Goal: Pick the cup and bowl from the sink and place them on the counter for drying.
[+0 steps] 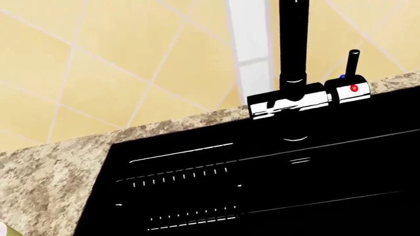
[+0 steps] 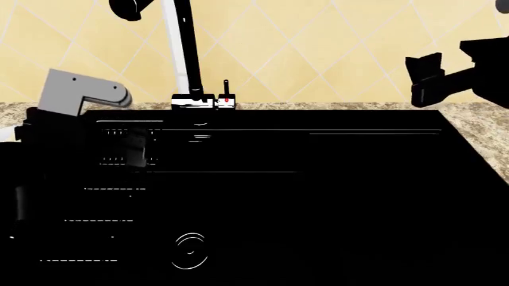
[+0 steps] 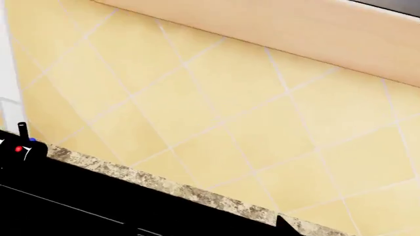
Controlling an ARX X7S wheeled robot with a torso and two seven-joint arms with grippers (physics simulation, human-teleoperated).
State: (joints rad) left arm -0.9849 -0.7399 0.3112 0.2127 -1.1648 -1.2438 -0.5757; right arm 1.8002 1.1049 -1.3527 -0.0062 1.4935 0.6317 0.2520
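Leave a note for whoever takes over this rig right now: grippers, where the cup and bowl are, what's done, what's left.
Left arm raised over the sink's left side; gripper state can't be told.
Right gripper up by the tiled wall, right of the faucet; nothing seen in it, jaws unclear.
Cup and bowl: neither clearly visible in any view.
Counter: edge of one pale piece shows left of the sink, maybe one of them.
Left: find both, place on counter if not there yet.

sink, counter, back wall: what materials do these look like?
Sink: glossy black, perhaps enamel or composite; thin white glints along its ribs. Counter: speckled beige-brown, granite-like stone. Wall: pale yellow tiles, diamond-laid with light grout lines.
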